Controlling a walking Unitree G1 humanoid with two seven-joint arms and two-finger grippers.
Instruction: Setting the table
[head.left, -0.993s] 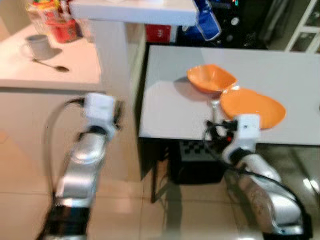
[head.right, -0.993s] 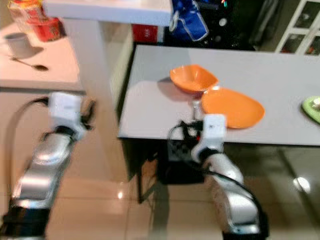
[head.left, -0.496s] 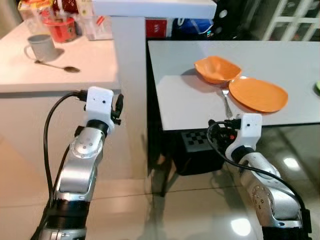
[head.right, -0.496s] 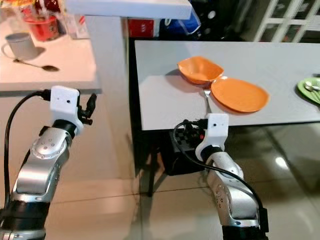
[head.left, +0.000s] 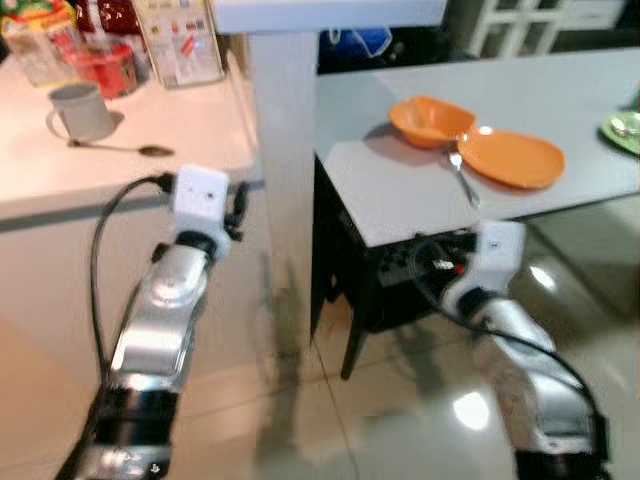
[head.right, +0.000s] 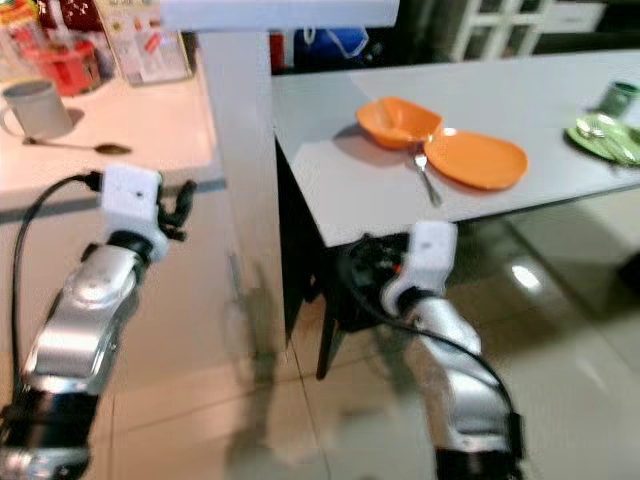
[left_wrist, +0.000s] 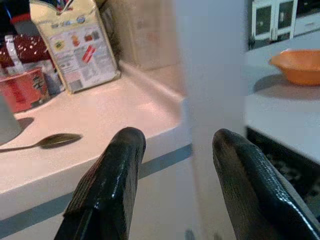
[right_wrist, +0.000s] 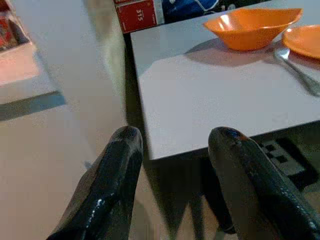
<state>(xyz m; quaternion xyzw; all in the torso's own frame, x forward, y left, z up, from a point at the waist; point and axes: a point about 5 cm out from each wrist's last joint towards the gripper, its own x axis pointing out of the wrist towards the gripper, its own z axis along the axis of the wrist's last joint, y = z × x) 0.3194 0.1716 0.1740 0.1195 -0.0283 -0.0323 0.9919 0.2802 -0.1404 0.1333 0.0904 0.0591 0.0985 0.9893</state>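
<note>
Right eye view: fork (head.right: 427, 176) handle toward robot.

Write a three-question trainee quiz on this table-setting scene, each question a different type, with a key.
1. True or false: the fork lies inside the orange bowl.
2. Multiple choice: the spoon on the pale counter lies beside A) the grey mug B) the orange plate C) a green plate.
3. Fill in: both the left gripper and the right gripper are open and hold ____.

Key: 1 false; 2 A; 3 nothing.
</note>
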